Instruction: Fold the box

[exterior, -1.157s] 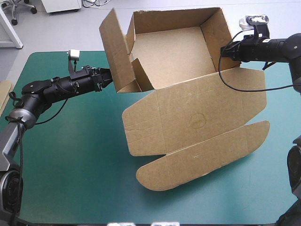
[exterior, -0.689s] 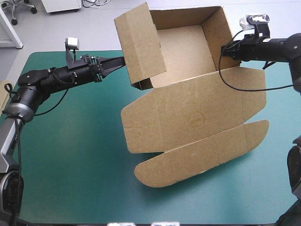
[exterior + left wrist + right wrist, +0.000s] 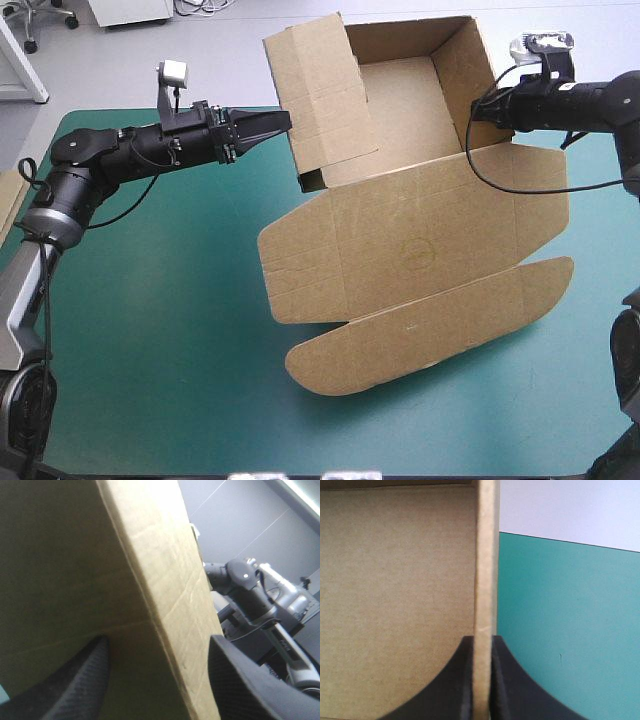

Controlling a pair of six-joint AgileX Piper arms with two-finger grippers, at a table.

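Observation:
The brown box [image 3: 410, 250] lies partly formed, with its tray walls raised at the far side and its lid panels flat toward the front. My left gripper [image 3: 283, 122] is open at the left wall flap [image 3: 320, 100], which leans inward over the tray. In the left wrist view that flap [image 3: 150, 555] stands between the spread fingers of the gripper [image 3: 159, 640]. My right gripper [image 3: 476, 108] is shut on the upright right wall. The right wrist view shows the wall's edge [image 3: 486, 555] pinched by the gripper [image 3: 484, 639].
The rounded lid flap [image 3: 430, 320] reaches toward the front right. An edge of more board [image 3: 8, 200] shows at the table's left edge. Bare teal-green cover [image 3: 150, 330] spreads to the left and front. The right arm [image 3: 260, 590] shows beyond the flap.
My left gripper has moved right and toward the far side, swinging the left wall flap inward over the tray. The right gripper and the rest of the box have stayed put.

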